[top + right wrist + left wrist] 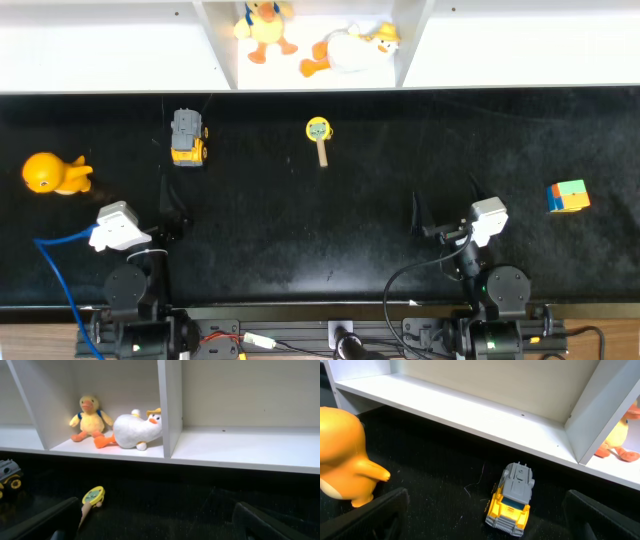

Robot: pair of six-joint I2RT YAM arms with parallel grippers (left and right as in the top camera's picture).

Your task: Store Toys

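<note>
Toys dot the desk (pixel 300 235): past left hand (pixel 172 208) and right hand (pixel 419 214) (both released), cube (pixel 568 196) by the right edge, orange duck (pixel 55 174) by the left, then truck (pixel 188 136) and rattle (pixel 319 137); farthest, plush goose (pixel 350 50) beside plush duck (pixel 620 435), half hidden by the shelf divider (pixel 590 415) in left wrist view.

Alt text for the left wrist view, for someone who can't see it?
A yellow and grey toy truck sits on the black table in front of a white shelf. An orange duck stands near it; a plush duck sits in one shelf compartment.
</note>
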